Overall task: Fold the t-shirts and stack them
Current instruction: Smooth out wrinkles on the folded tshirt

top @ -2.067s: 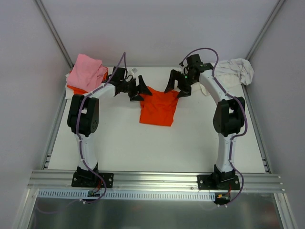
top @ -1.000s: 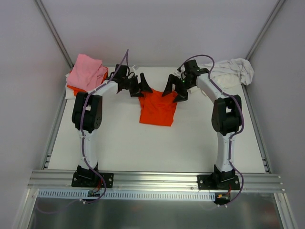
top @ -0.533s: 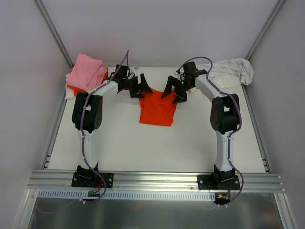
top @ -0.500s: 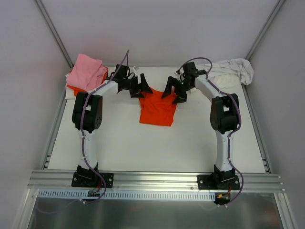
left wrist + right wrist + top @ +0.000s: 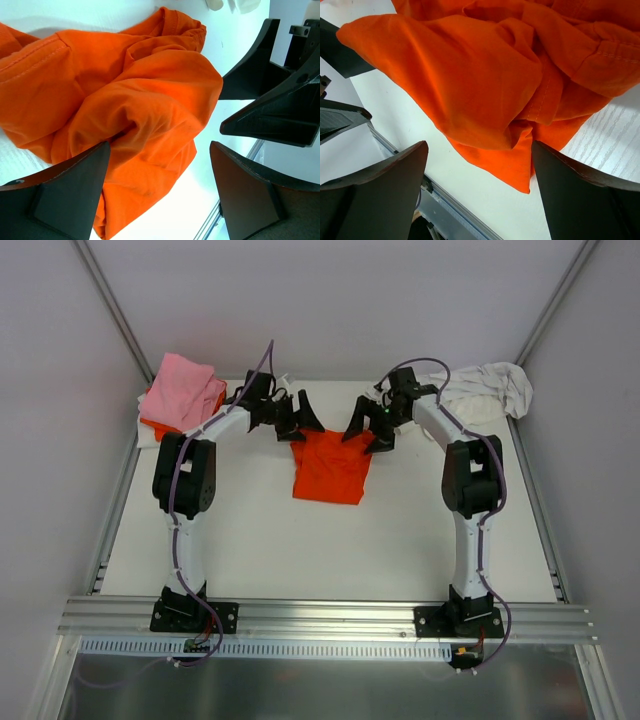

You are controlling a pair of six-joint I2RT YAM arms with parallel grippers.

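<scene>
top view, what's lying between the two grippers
The rumpled far edge of the orange t-shirt, between the open left gripper and right gripper, seen from above.

Soft, matt, creased orange cloth t-shirt [image 5: 135,100] on a smooth white table [image 5: 615,145] with faint wood grain.

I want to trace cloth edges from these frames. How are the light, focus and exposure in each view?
Top external view: soft even light, faint shadows, the crumpled bright orange cloth t-shirt looks saturated. Left wrist view: its seam stitching is crisp, the white table nearly blown out, the black fingers underexposed. Right wrist view: folds sharp, dark shadow in creases, table grain visible.
</scene>
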